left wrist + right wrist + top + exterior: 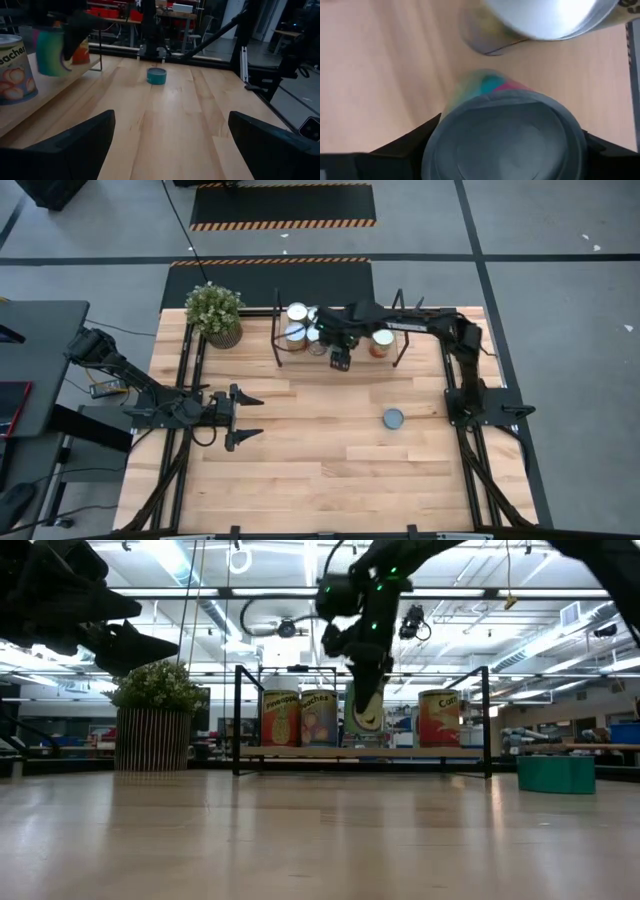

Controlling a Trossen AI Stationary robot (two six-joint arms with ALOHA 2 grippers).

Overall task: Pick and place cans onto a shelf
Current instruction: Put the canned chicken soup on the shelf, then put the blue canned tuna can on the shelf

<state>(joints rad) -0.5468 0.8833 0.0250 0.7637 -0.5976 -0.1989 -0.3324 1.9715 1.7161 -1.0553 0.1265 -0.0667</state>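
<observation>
The shelf [352,358] stands at the table's far middle, with four cans at its left end [281,718] [319,718] and an orange-red can [439,718] toward its right. My right gripper [338,345] is over the shelf, shut on a green-sided can [365,712] with a grey top [502,142]. A short teal can [393,418] stands on its base on the table, nearer and to the right. My left gripper [243,416] is open and empty over the table's left part. My right gripper pinches the green can by its opposite sides near the top rim [440,130], one finger [395,150] on each side. The fingers come from above, pointing down. The can hangs about upright between its neighbours, its base a little above the shelf board [360,752].
A potted plant [214,312] stands at the far left, beside the shelf's left end frame [237,720]. Another silver-topped can [545,15] stands close beside the held one. Bare wood lies across the near half of the table [330,480].
</observation>
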